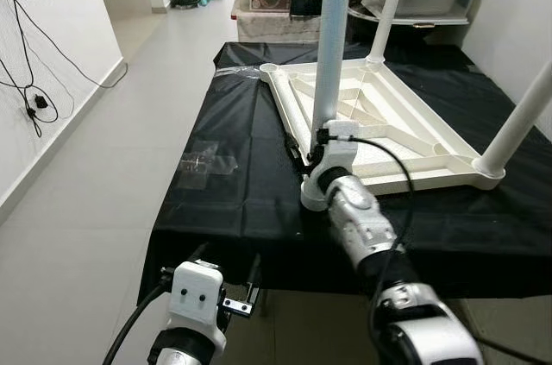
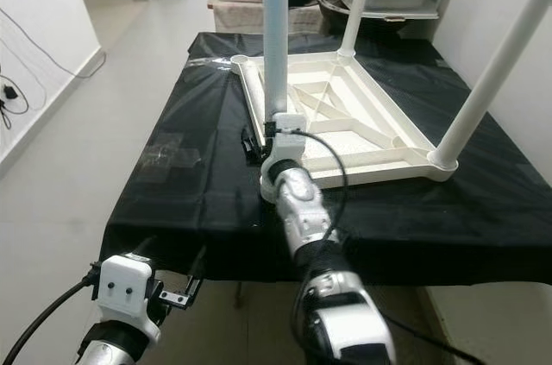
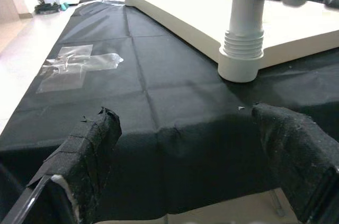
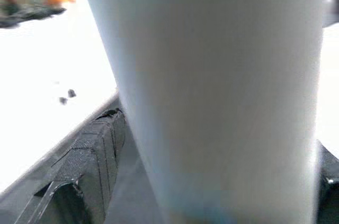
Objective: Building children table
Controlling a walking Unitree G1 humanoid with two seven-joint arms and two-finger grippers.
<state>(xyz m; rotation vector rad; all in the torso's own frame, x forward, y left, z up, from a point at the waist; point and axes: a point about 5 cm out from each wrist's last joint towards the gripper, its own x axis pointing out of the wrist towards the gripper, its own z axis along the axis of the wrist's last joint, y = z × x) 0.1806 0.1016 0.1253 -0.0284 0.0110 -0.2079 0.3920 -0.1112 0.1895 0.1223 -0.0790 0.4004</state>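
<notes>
Black cloth (image 1: 233, 201) covers the low platform before us, grey floor tiles (image 1: 95, 210) running along its left. On it we see the cream plastic child's tabletop (image 1: 379, 136) lying upside down, ribs upward, with white tubular legs rising from its corners. Our right gripper (image 1: 312, 154) reaches to the near-left corner and has its open fingers around the pale upright leg (image 1: 330, 46) just above its socket. Our left gripper (image 3: 185, 166) hangs spread at the cloth's near edge, well apart from the tabletop. Left of the tabletop lie strips of clear tape, flat on the cloth.
</notes>
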